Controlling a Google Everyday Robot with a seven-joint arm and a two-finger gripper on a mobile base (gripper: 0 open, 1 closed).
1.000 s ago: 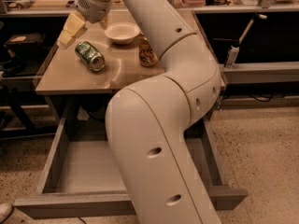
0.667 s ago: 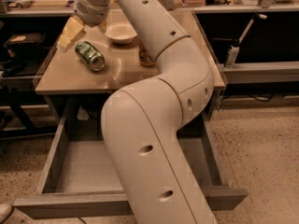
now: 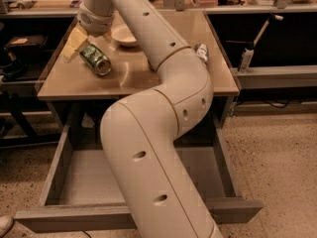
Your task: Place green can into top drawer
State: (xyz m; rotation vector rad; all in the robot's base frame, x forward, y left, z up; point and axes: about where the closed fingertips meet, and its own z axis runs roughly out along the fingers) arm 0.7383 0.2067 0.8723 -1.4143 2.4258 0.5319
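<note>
The green can lies on its side on the left part of the table top, its silver end facing front right. My gripper hangs low over the table, just above the can's far end rather than around it. The top drawer is pulled wide open below the table. Its grey bottom shows on the left, and my arm crosses in front of its middle.
A white bowl sits behind the can to its right. A silver-white can lies near the table's right edge. Dark shelving stands left and right of the table, above a speckled floor.
My arm has swung left across the view. The gripper has come down toward the green can. The orange-brown can is now hidden, and the silver-white can shows.
</note>
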